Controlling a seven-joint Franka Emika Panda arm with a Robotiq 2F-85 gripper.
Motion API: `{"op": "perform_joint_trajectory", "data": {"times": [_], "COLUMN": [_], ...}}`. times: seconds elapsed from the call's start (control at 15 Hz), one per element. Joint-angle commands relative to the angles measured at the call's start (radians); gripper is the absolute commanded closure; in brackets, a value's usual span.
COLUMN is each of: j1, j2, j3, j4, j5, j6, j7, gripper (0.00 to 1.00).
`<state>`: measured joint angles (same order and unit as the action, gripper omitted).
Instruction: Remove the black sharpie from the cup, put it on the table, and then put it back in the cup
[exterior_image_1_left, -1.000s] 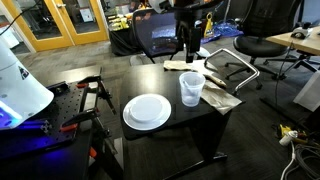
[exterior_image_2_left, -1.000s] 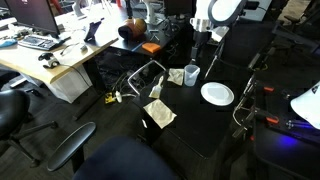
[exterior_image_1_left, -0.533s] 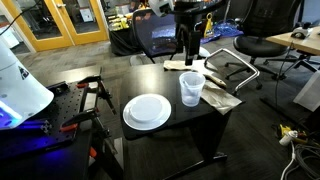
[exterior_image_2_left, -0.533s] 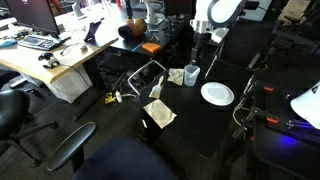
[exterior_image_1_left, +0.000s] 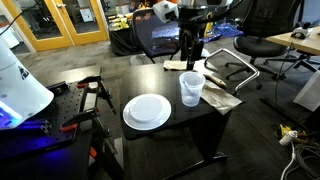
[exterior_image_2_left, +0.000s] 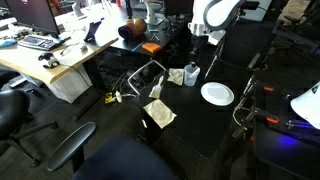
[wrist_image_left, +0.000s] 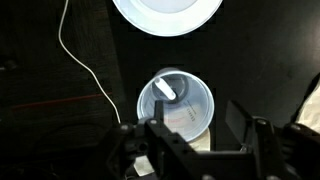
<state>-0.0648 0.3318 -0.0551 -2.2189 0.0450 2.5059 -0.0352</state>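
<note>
The clear plastic cup (exterior_image_1_left: 191, 88) stands on the black table (exterior_image_1_left: 175, 120), near its far side; it also shows in an exterior view (exterior_image_2_left: 191, 72). In the wrist view the cup (wrist_image_left: 190, 115) lies right below me. A thin object with a light end (wrist_image_left: 165, 90) stands inside it, seen end-on; it looks like the black sharpie. In both exterior views the sharpie is too small to make out. My gripper (wrist_image_left: 195, 132) is open and empty, hanging above the cup's far rim (exterior_image_1_left: 190, 55), apart from it.
A round white plate (exterior_image_1_left: 147, 111) lies on the table next to the cup (wrist_image_left: 167, 10). A tan paper sheet (exterior_image_1_left: 222, 97) lies under and beside the cup. A white cable (wrist_image_left: 80, 60) runs across the floor beside the table. Office chairs and a wooden desk (exterior_image_2_left: 55, 70) surround the table.
My arm's upper part has shifted slightly and the white wrist now shows at the top. The cup and plate have not moved.
</note>
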Motion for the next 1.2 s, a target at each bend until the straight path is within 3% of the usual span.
{"op": "perform_joint_trajectory", "data": {"times": [0.0,0.13,0.53,0.8,0.87,0.93,1.13], "j1": [-0.002,-0.001,0.006,0.003,0.003,0.003,0.004], "j2": [0.043,0.065,0.143,0.178,0.185,0.192,0.211], "j3": [-0.013,-0.020,-0.033,-0.027,-0.027,-0.026,-0.026], "j4": [0.070,0.099,0.185,0.220,0.227,0.232,0.247], "j5": [-0.026,-0.034,-0.067,-0.066,-0.066,-0.066,-0.066], "j6": [-0.052,-0.071,-0.145,-0.172,-0.176,-0.180,-0.189], "j7": [0.022,0.028,0.042,0.037,0.037,0.036,0.036], "gripper": [0.51,0.58,0.53,0.66,0.73,0.69,0.71]}}
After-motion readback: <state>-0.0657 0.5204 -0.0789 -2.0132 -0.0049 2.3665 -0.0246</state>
